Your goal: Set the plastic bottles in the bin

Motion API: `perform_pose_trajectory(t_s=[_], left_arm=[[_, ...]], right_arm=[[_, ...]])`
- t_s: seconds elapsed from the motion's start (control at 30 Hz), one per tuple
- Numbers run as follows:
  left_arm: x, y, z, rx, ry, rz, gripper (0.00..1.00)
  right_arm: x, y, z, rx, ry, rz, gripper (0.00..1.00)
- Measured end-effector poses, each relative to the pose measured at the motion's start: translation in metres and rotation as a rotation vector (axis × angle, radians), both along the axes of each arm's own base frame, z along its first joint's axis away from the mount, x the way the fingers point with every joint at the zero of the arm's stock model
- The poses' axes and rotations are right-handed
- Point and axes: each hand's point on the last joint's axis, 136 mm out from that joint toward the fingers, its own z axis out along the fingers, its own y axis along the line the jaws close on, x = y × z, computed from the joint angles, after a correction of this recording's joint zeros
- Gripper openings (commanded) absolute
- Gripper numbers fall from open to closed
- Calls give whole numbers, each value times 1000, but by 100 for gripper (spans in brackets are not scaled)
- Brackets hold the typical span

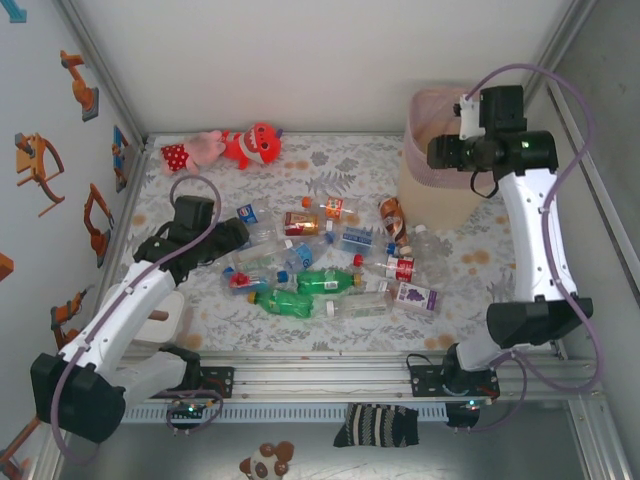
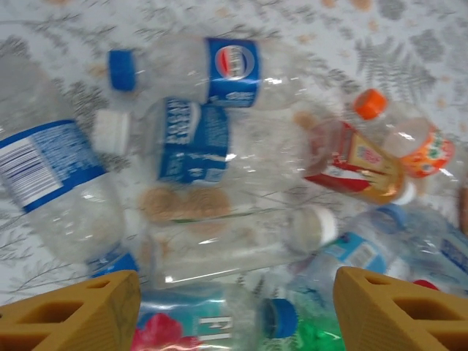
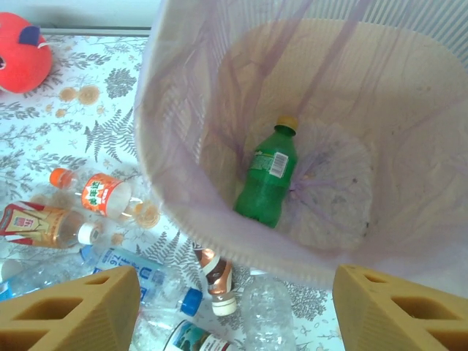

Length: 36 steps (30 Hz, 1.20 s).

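One bottle (image 3: 267,183) lies in the bin (image 3: 162,124) beneath my open, empty right gripper (image 3: 234,296), the other bottles (image 1: 325,281) lie heaped on the table (image 1: 480,270) under my left gripper (image 2: 234,307), also open and holding nothing, which I judge must next lower and close on one.

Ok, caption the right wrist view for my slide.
Open right end effector above the bin, one green bottle inside.
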Motion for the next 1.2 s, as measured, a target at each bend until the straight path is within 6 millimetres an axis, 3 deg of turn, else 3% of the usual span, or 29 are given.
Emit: perform_pose_trajectory(t_s=[0.23,0.6,0.93,1.2], left_arm=[[-3,43,-35,-50,116,153,63],[18,94,-76,-73,275,251,71],[71,106,-96,-73,332,213,77],[77,103,-135,-84,438,198,74]], right_arm=[[-27,7,-13,7,26,15,69],[-36,6,-22,9,47,7,69],[-37,12,-22,5,48,22,69],[-38,12,-23,-15,50,17,69]])
